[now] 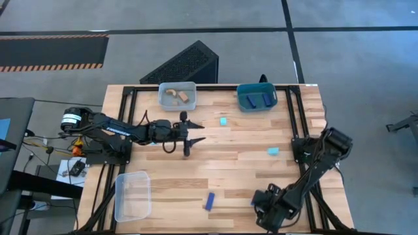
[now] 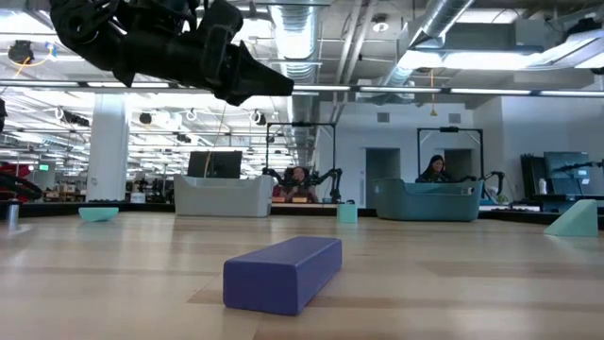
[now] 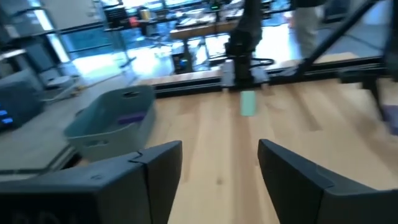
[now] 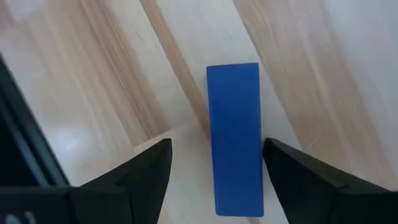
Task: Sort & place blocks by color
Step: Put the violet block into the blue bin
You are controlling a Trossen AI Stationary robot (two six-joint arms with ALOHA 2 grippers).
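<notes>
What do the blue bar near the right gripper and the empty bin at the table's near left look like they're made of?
Blue bar: opaque, even matte colour, crisp edges, probably painted wood or plastic.
Empty bin: clear, the table's wood shows through, likely thin plastic.

A blue bar (image 1: 209,202) lay flat near the desk's front edge; a cyan block and a cyan wedge sat apart mid-desk; tan pieces (image 1: 177,96) and blue bars (image 1: 259,100) lay binned.
</notes>
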